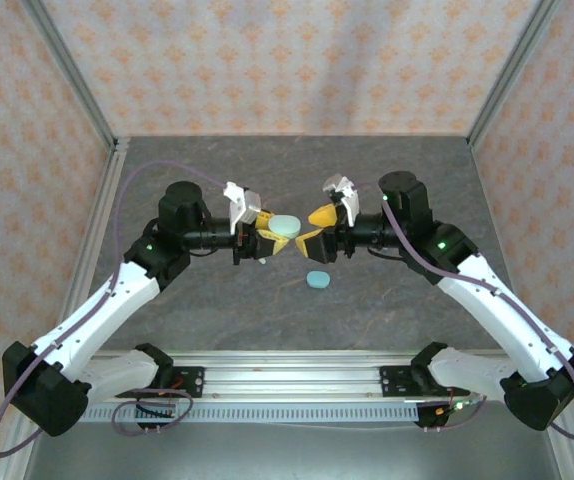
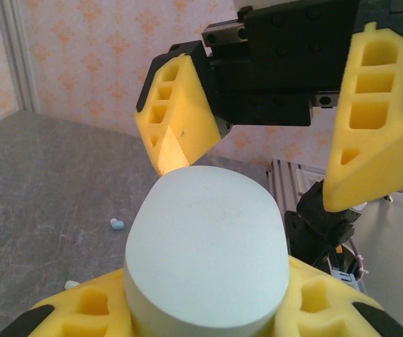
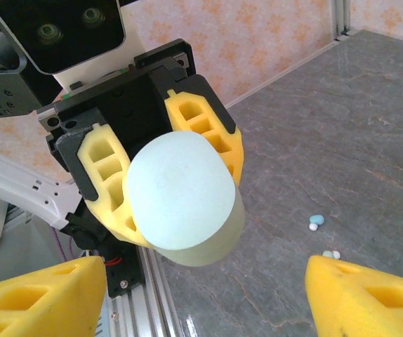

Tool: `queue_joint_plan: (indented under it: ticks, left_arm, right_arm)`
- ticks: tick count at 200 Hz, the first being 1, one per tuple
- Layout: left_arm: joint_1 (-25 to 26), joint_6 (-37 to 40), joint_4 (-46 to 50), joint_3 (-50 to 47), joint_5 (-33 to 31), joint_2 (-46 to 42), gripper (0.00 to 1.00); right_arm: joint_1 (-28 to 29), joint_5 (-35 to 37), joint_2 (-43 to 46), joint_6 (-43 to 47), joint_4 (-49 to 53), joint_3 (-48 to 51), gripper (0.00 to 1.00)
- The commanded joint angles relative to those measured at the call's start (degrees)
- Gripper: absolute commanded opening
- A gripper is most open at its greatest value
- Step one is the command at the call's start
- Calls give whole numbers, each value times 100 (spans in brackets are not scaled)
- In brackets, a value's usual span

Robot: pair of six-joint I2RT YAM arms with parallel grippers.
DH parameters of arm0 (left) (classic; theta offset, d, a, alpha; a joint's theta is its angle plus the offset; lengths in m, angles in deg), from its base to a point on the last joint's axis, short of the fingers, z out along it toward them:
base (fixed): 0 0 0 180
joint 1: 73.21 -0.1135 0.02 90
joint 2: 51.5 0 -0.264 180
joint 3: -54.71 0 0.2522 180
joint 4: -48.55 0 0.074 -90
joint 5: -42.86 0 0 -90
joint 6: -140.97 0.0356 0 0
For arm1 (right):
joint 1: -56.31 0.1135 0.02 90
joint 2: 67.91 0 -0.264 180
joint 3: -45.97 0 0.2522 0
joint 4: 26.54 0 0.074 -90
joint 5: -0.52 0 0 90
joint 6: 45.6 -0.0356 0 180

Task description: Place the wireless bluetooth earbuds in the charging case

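Earbuds (image 3: 316,222) loose on the counter (image 1: 217,310), charging case (image 2: 208,246) gripped
The earbuds lie scattered on the counter, apart from the mint charging case clamped in the left pincer (image 1: 270,232); the right pincer (image 1: 315,231) faces it, spread wide and empty.

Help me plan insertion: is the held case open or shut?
Shut, it seems: the case in the left tool shows no raised lid or gap.

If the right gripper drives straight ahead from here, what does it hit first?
The mint case clamped in the left gripper. It sits dead ahead of the right gripper, whose jaws are open. The gap looks short, though depth is hard to judge.
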Motion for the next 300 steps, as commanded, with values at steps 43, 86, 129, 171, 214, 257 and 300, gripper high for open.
queue_joint_plan:
  ticks: [43,86,129,171,214,257,300]
  left_arm:
    - [20,138,237,260,273,-100,17]
    - [39,140,270,302,317,-69,17]
    - [93,193,355,347,325,-56,16]
    - [101,263,457,382,342,-47,16]
    - [113,263,498,397,370,-78,16]
    - [131,281,554,384,378,-135,15]
    - [134,282,553,383,387,-144,14]
  right_arm:
    - [48,-374,-183,100,-367,-107,68]
    - [47,-364,-251,-7,-495,-131,64]
    - [51,-412,-389,-290,-655,-184,49]
    - [42,-405,-390,-635,-957,-115,46]
    - [46,-116,-404,-920,-1018,-132,46]
    - [40,300,-417,-1099,-1018,-155,46]
    - [31,339,-439,-1307,-1079,-161,35]
